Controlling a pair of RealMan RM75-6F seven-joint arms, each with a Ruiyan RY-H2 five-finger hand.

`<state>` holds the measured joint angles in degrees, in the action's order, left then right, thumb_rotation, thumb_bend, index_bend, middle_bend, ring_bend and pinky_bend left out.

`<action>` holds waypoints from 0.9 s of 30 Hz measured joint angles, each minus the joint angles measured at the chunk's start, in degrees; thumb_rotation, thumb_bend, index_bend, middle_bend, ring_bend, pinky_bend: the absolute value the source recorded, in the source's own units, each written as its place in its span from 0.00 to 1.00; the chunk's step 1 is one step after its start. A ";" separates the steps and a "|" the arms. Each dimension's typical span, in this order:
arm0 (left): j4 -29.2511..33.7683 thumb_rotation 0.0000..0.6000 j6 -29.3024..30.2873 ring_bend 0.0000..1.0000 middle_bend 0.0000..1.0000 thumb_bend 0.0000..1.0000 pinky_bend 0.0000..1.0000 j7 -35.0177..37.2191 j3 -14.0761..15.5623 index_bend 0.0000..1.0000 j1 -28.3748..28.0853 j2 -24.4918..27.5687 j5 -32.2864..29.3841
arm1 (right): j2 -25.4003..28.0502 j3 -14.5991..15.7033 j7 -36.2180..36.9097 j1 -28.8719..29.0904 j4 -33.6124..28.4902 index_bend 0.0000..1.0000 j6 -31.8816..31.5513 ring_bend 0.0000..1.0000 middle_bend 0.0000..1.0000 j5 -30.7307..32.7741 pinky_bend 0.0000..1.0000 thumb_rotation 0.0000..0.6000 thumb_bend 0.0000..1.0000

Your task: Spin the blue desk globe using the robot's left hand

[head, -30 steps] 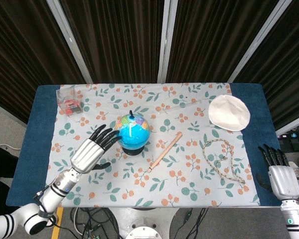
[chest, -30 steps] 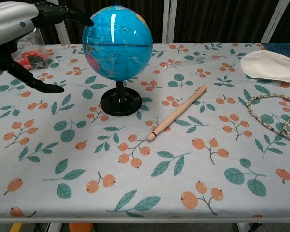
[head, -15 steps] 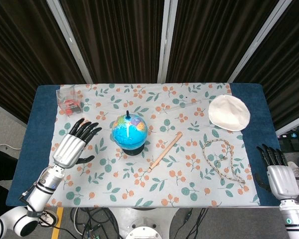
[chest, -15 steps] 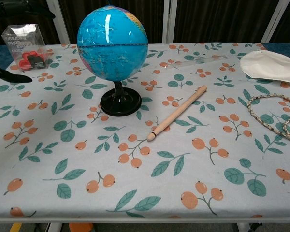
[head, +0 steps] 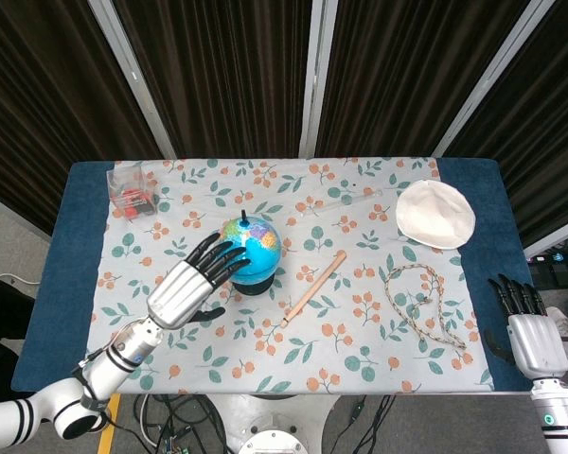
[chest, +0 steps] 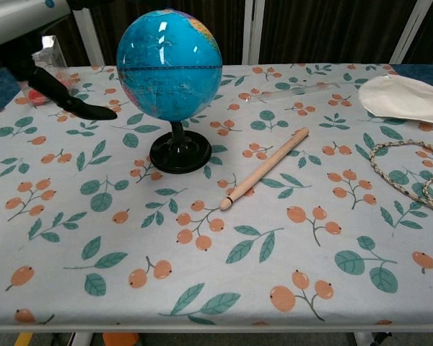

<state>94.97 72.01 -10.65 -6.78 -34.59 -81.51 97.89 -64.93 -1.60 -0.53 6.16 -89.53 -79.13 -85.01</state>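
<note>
The blue desk globe (head: 256,248) stands upright on its black base (chest: 178,155) left of the table's middle; in the chest view its sphere (chest: 170,65) fills the upper left. My left hand (head: 191,287) is open with its fingers spread, and its fingertips (head: 231,255) reach over the globe's left side; I cannot tell whether they touch it. The chest view shows only part of this left hand (chest: 25,18) at the top left, with the thumb (chest: 76,106) pointing toward the globe. My right hand (head: 529,333) hangs open off the table's right front corner.
A wooden stick (head: 314,282) lies just right of the globe's base. Further right are a coiled rope (head: 424,303) and a white cloth cap (head: 436,214). A clear box with red items (head: 133,187) sits at the back left corner.
The left hand, drawn back to the left half a second ago, has swung in again to the globe's left side. The globe shifted slightly. The right hand stayed put.
</note>
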 measured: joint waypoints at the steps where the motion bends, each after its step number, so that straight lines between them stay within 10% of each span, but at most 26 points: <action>1: -0.07 1.00 -0.44 0.08 0.11 0.11 0.04 -0.11 -0.04 0.14 -0.31 -0.34 -0.11 | -0.01 0.00 0.15 -0.01 0.09 0.00 0.00 0.00 0.00 0.01 0.00 1.00 0.31; 27: -2.40 1.00 1.44 0.17 0.11 0.11 0.04 0.22 2.92 0.14 5.15 2.34 -7.90 | -0.27 0.07 -0.25 0.06 0.29 0.00 0.21 0.00 0.00 0.01 0.00 1.00 0.31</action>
<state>92.57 73.45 -10.43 -3.85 -29.44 -79.17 89.99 -65.20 -1.53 -0.79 6.22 -89.24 -78.92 -85.00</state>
